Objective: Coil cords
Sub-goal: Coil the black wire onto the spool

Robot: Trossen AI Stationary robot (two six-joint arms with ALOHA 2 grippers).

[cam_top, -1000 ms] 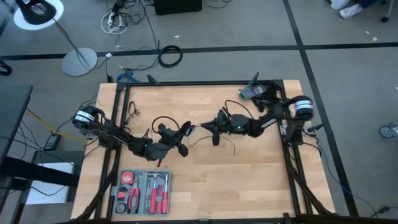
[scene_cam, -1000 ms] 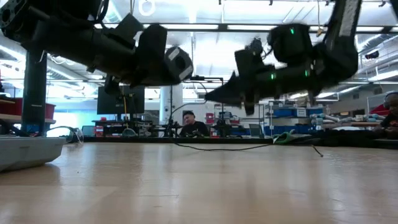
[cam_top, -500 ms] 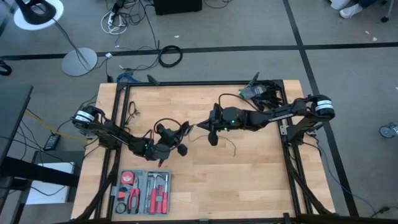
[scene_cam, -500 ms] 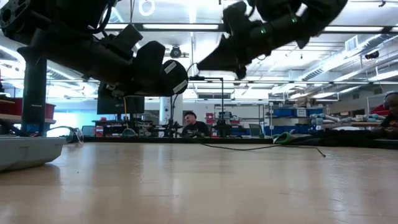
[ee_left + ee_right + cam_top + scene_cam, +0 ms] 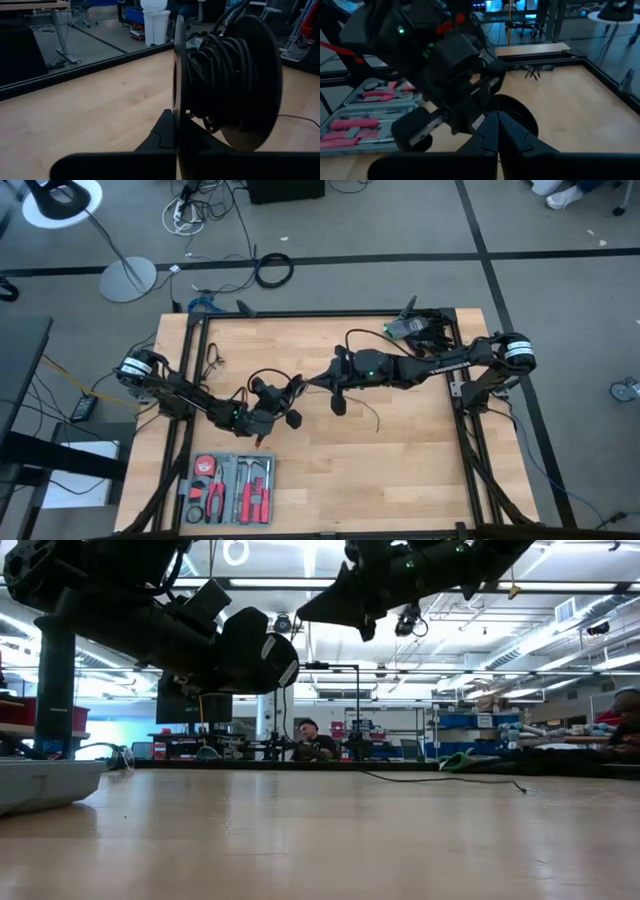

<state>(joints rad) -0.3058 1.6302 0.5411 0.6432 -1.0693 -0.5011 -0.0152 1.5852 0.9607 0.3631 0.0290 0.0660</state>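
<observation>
We see the left gripper [image 5: 285, 412] held above the middle of the table [image 5: 420, 470], a bit toward the left edge, clamped shut on the spool [image 5: 235, 85], a round black disc pair with the cord [image 5: 212, 80] wound between them. It reads as the holder: it keeps the spool up off the wood so cord can be wrapped onto it.

The right gripper [image 5: 338, 402] hangs just beside it toward the table center, fingers pressed together. We think the cord runs through it as the feeding end, but we cannot tell for sure that it pinches the cord. A loose tail of cord [image 5: 370, 418] trails on the wood just right of it.

View differences:
- High view: shows both arms meeting mid-table, plus the tool case [image 5: 230, 488] at the near left edge.
- Low view: shows both grippers clear of the surface and the cord tail [image 5: 440, 778] lying flat; a person sits far behind.
- Left wrist view: only one showing the wound turns on the spool.
- Right wrist view: shows the left arm's wrist and the tool case [image 5: 365, 112] beyond.
</observation>
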